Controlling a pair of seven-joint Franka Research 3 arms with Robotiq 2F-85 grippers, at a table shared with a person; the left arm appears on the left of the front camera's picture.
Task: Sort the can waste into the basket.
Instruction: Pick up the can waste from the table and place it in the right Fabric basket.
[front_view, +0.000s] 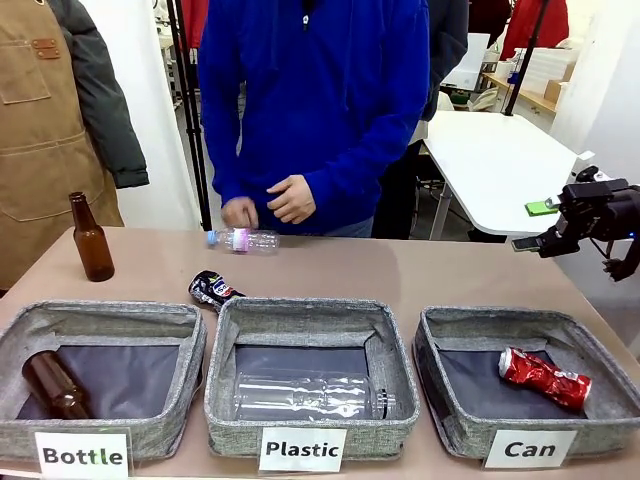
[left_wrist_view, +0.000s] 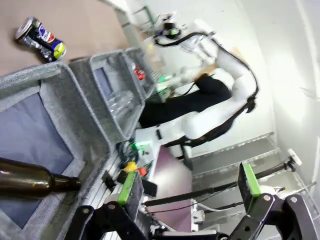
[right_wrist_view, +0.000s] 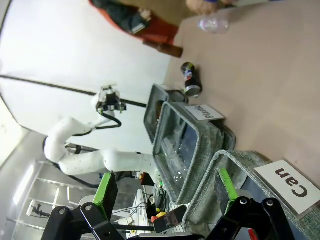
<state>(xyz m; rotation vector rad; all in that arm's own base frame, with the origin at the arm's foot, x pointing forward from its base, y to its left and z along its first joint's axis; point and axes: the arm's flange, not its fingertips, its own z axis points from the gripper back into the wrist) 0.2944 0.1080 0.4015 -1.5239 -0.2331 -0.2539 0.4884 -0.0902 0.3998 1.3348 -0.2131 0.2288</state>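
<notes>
The red crushed can (front_view: 543, 377) lies inside the grey "Can" basket (front_view: 497, 317) at the front right. On the table behind the left and middle baskets lies the black crushed can (front_view: 213, 289), also seen as the black can (left_wrist_view: 40, 39) and the black can (right_wrist_view: 190, 86). My right gripper (front_view: 533, 226) hangs open and holds nothing beyond the table's right edge, above and behind the Can basket (right_wrist_view: 216, 172). In its wrist view the right gripper (right_wrist_view: 165, 186) has its green pads wide apart. My left gripper (left_wrist_view: 189, 184) is open and holds nothing, beside the "Bottle" basket.
The "Bottle" basket (front_view: 100, 312) holds a brown bottle (front_view: 52, 385). The "Plastic" basket (front_view: 300, 308) holds a clear bottle (front_view: 310, 395). An upright brown bottle (front_view: 90, 238) stands at the far left. A person's hand (front_view: 240, 212) rests on a clear plastic bottle (front_view: 250, 240) at the far edge.
</notes>
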